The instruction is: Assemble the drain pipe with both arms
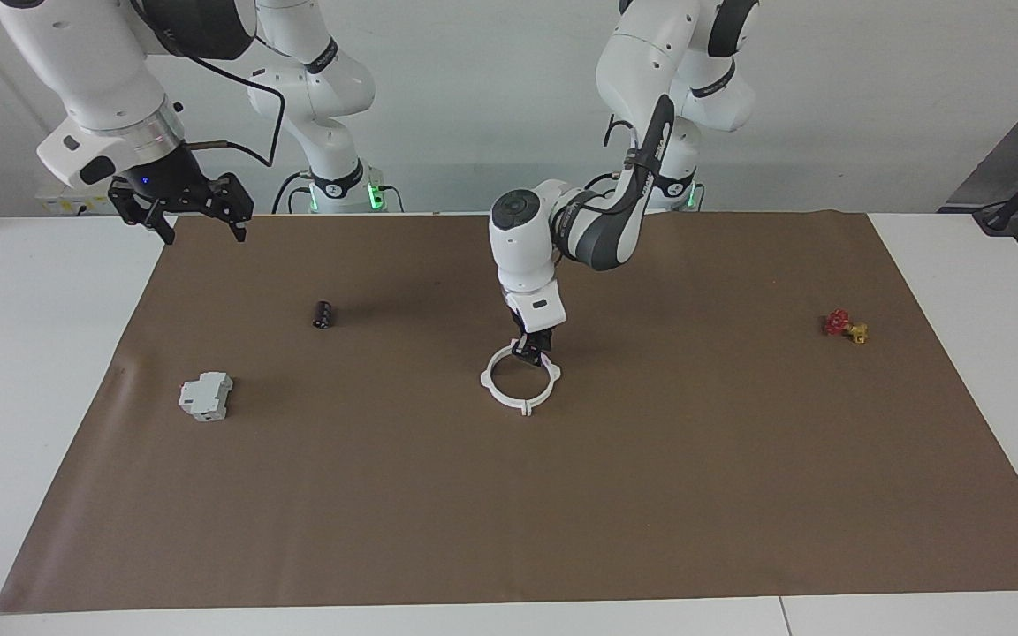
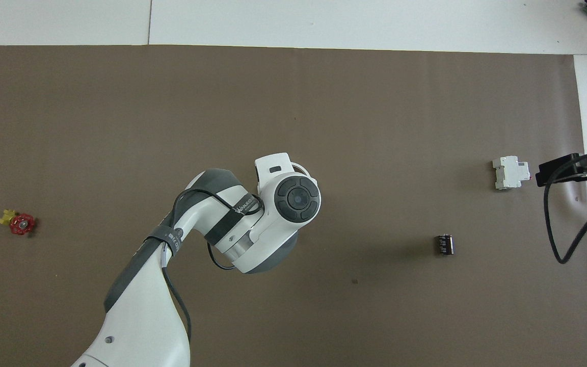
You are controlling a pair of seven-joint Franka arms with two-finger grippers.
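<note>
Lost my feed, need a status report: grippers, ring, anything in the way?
Left gripper down at ring's robot-side rim. Right gripper open, waiting over mat's side edge. Ring closed, flat mid-mat. Nothing near it.

No lettering can be read; the left arm's [image 2: 212, 224] strap print stays illegible.

The white ring [image 1: 520, 380] lies at frame centre on the brown mat [image 1: 650, 495]. The left gripper [image 1: 530, 352] sits at its upper rim. The right gripper [image 1: 200, 221] hangs open, upper left.
</note>
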